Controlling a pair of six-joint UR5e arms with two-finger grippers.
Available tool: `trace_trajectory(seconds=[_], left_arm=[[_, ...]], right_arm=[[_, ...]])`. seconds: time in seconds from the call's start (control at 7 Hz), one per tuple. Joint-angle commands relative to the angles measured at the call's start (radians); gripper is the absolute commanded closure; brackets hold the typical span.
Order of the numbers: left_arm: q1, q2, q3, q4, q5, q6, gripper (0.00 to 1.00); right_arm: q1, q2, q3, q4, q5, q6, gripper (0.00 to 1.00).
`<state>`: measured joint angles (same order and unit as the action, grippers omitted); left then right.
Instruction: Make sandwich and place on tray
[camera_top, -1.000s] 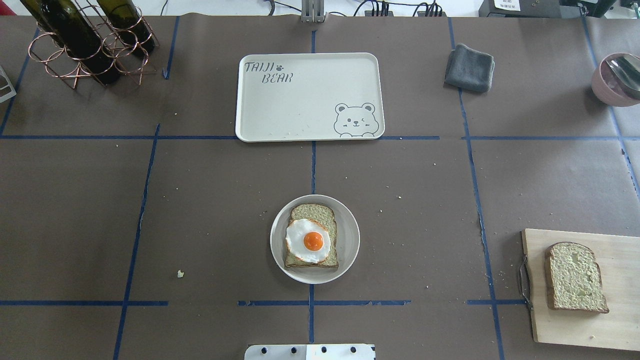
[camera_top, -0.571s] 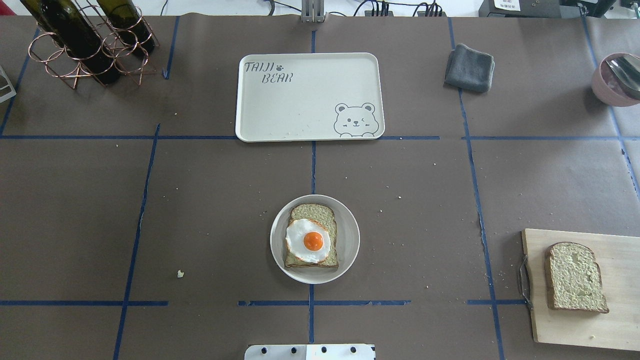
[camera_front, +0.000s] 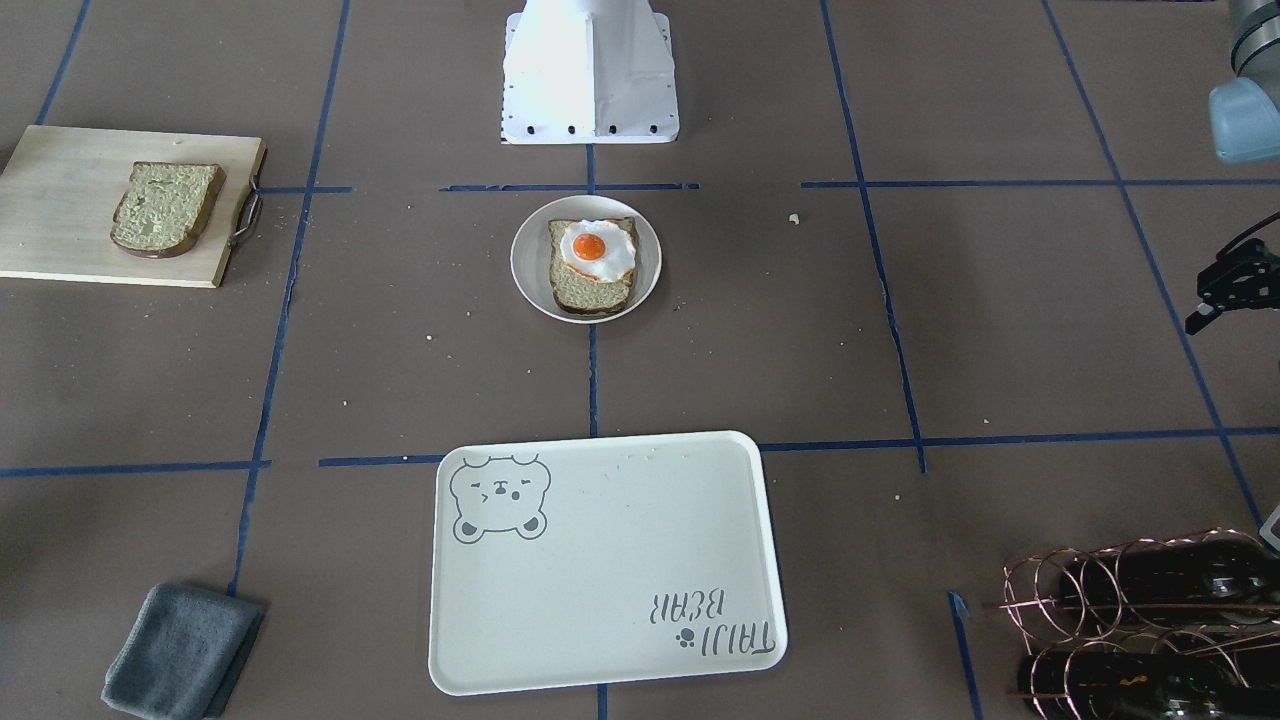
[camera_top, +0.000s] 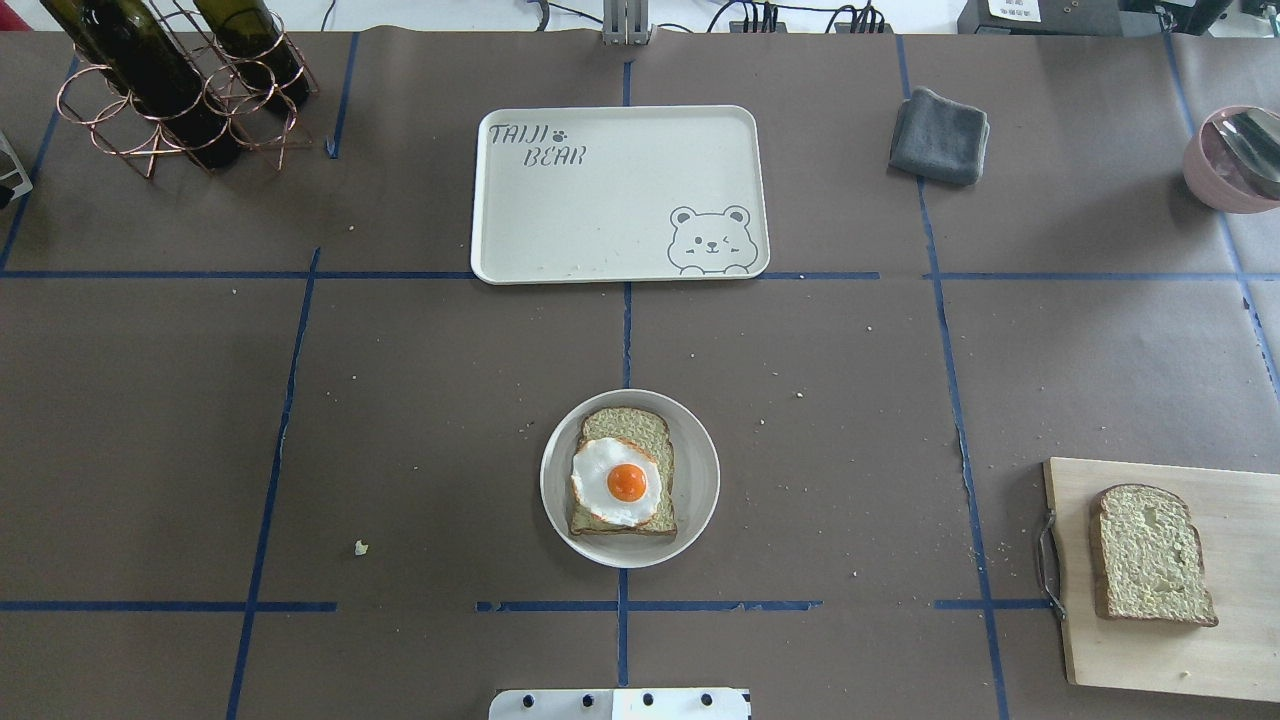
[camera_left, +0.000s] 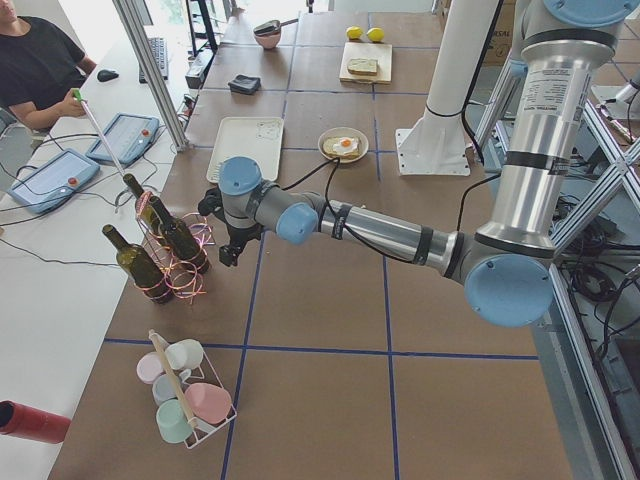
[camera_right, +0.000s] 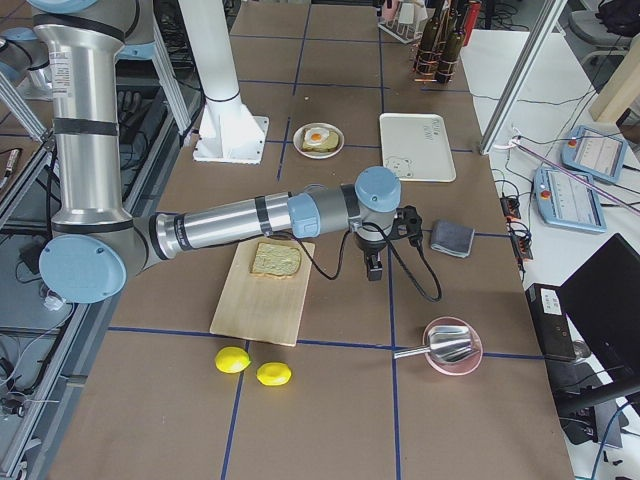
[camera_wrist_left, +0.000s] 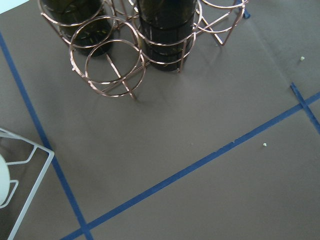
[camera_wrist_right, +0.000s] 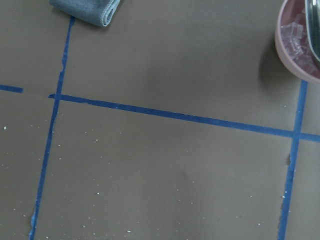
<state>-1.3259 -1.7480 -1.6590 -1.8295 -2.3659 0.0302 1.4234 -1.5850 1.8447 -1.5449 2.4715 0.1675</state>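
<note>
One bread slice (camera_top: 640, 428) with a fried egg (camera_top: 615, 482) on it lies on a round white plate (camera_top: 700, 480) at the table's middle front; the egg also shows in the front-facing view (camera_front: 597, 250). The second slice (camera_top: 1150, 555) lies on a wooden board (camera_top: 1240, 500) at the right. The cream bear tray (camera_top: 600, 200) lies bare behind the plate. My left gripper (camera_front: 1200, 318) hangs far off at the left, near the bottle rack; it is open. My right gripper (camera_right: 373, 268) hovers beyond the board over bare table; it is open.
A copper rack with dark bottles (camera_top: 170, 90) stands at the back left. A folded grey cloth (camera_top: 938, 135) and a pink bowl (camera_top: 1235, 160) are at the back right. Two lemons (camera_right: 232, 360) lie past the board. A cup rack (camera_left: 185, 400) stands at the left end.
The bread, egg, plate and tray have not moved. A small dark part has come in at the overhead view's left edge.
</note>
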Motion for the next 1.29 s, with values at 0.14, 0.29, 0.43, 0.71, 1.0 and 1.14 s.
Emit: trace_trajectory(seconds=[0.14, 0.29, 0.43, 0.71, 1.0, 1.14], left_arm=[[0.149, -0.06, -0.013, -0.029, 0.007, -0.277, 0.0], [0.184, -0.064, -0.027, -0.112, 0.01, -0.476, 0.0], [0.235, -0.062, -0.056, -0.188, 0.014, -0.665, 0.0], [0.33, -0.077, -0.119, -0.191, 0.088, -0.835, 0.0], [0.373, -0.108, -0.117, -0.192, 0.103, -0.885, 0.0], [0.375, -0.11, -0.117, -0.194, 0.103, -0.9, 0.0]], right_arm=[[-0.18, -0.094, 0.09, 0.21, -0.089, 0.39, 0.0], [-0.222, -0.137, 0.091, 0.294, -0.104, 0.459, 0.0], [-0.275, -0.203, 0.091, 0.421, -0.138, 0.537, 0.0], [-0.413, -0.346, 0.091, 0.668, -0.228, 0.732, 0.0], [-0.615, -0.448, 0.091, 0.82, -0.36, 0.893, 0.02], [-0.656, -0.507, 0.091, 0.9, -0.377, 0.917, 0.02]])
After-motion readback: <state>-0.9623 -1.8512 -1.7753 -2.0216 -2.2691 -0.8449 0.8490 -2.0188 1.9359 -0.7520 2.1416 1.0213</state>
